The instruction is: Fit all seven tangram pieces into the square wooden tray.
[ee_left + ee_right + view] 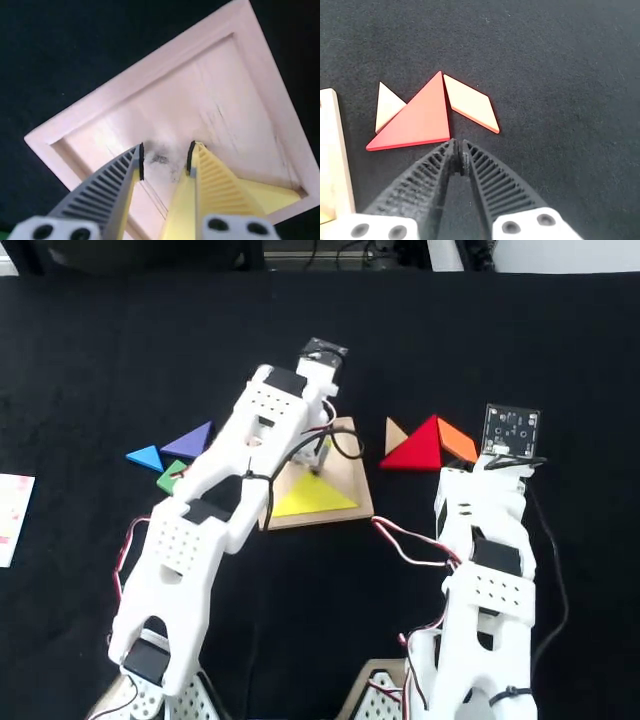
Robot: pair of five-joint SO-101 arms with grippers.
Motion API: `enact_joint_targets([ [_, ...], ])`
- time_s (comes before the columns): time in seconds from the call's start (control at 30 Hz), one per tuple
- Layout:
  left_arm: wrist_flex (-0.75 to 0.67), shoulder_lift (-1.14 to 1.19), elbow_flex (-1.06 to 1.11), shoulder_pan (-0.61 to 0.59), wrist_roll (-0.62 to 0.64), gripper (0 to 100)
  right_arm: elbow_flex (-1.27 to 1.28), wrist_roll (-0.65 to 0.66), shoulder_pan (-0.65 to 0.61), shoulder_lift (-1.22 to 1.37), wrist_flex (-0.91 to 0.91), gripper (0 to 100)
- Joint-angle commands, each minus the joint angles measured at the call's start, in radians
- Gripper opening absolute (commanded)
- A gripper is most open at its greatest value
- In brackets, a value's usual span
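Left end effector [165, 157] apart above tray [140, 79], right end effector [458, 150] together; red triangle [417, 120] looks light, rigid: pinch its edges

White left arm [190, 550] and right arm [490, 585]
Perforated shells, black joint motors [150, 660], red and black cables [398, 536]; right gripper [458, 146] with ribbed black fingers.

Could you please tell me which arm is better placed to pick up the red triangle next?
The right, probably: the right hand is shut just beside the red triangle and need only open and come down to it. The left hand hangs open over the tray, farther off.
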Motion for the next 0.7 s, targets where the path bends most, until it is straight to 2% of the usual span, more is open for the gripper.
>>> enact_joint_targets([
  [0.0,-0.017,0.003,-0.027,-0.028,-0.012,17,-0.019,0.0,0.011,-0.019,-0.023,1.1],
  [0.1,-0.014,0.02,-0.038,-0.024,-0.012,16,-0.019,0.0,0.011,-0.019,-0.023,1.1],
  [0.27,-0.015,0.026,-0.051,-0.022,-0.014,2,-0.019,0.0,0.011,-0.019,-0.023,1.1],
  [0.53,-0.005,0.015,-0.051,-0.033,-0.014,3,-0.019,0.0,0.011,-0.019,-0.023,1.1],
  [0.67,0.141,-0.06,-0.171,-0.033,-0.018,3,-0.019,0.0,0.011,-0.019,-0.023,1.1],
])
